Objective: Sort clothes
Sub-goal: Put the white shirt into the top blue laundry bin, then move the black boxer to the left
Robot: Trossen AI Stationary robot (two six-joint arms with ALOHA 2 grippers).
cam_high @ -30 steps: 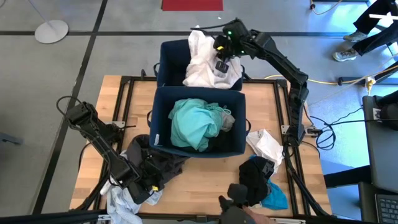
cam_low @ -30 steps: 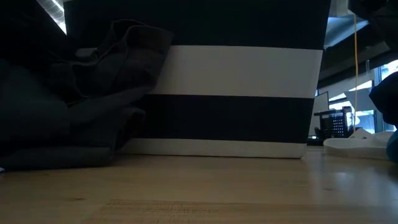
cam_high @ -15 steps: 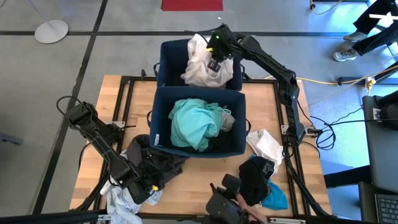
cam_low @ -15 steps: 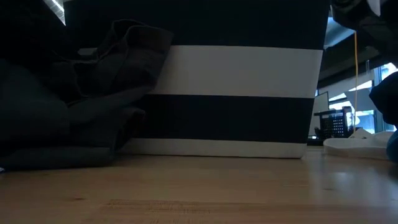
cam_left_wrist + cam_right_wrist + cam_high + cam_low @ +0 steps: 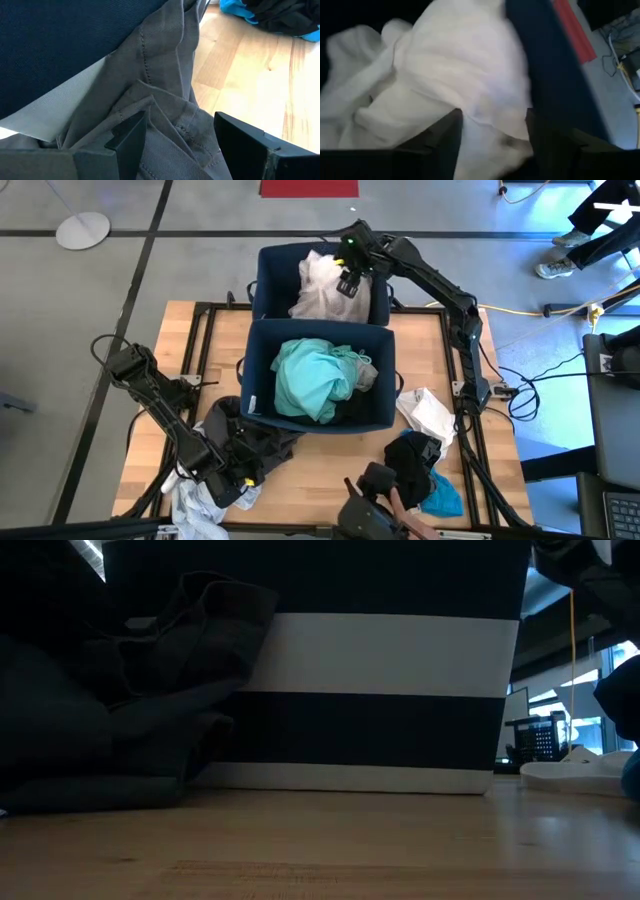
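Two navy bins stand mid-table. In the far bin [image 5: 270, 280] lies a white garment [image 5: 318, 288], and my right gripper [image 5: 348, 278] hangs open just above it, white cloth [image 5: 470, 85] showing between its fingers. The near bin [image 5: 385, 375] holds a turquoise garment [image 5: 312, 378]. My left gripper [image 5: 243, 472] is open at the near left. It sits low over a dark grey garment [image 5: 165, 100] that leans against the near bin's wall [image 5: 380, 700]. A fold of that garment lies between its fingers. My left gripper has its fingers [image 5: 127, 142] on either side of a fold of the dark grey garment [image 5: 175, 135], slanting down toward the near bin. I cannot tell whether they touch it. My right gripper points down at the white garment. I cannot tell whether cloth touches its fingers [image 5: 442, 137].
On the table's right lie a white garment [image 5: 428, 415], a black one [image 5: 408, 462] and a blue one [image 5: 442, 496]. A pale garment [image 5: 195, 505] lies at the near left corner. A dark object [image 5: 365, 500] pokes in at the near edge. Bare wood shows at the far left.
My right gripper has moved a little toward the table's left over the far bin and tipped further down. The white garment, bunched high under it before, now sits lower and smaller in the bin.
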